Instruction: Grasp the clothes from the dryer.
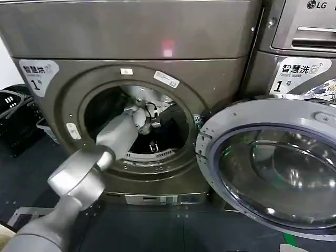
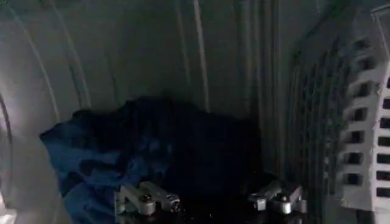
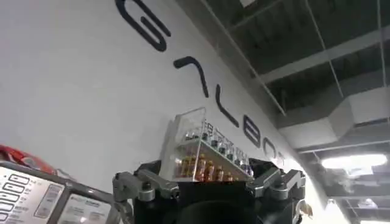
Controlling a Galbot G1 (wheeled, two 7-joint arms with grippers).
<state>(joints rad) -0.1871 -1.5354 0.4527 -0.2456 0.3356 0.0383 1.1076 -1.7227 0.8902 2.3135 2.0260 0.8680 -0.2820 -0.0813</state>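
Head view takes in the dryer (image 1: pixel 126 58), a big grey-brown front-loader with a round porthole, a white "1" label on its upper left and a small red light (image 1: pixel 167 52) above the opening; its door (image 1: pixel 268 163) hangs swung open to the right, and a second machine (image 1: pixel 299 47) with an LG logo stands just beside it on the right. The left arm (image 1: pixel 84 178) runs up from the near left and passes through the porthole, so the left gripper (image 1: pixel 147 119) is inside the drum. From the left wrist view, the clothes (image 2: pixel 116 152) lie at the bottom of the drum against its ribbed wall as a soft dark navy-blue heap; no paler fabric can be made out in the dim light. The left gripper (image 2: pixel 210 201) hangs just short of the heap with its jaws spread wide and nothing between them; one fingertip (image 2: pixel 146 199) sits over the blue folds and the other nearer the perforated back wall. The right gripper (image 3: pixel 207 189) is parked away from the dryer, pointed up at a wall with lettering, jaws wide and empty. The step in hand looks like the reach, with the grasp not yet made. The next move probably calls for pushing further down and into the thick of the heap, then closing on a good fold, not a thin edge.
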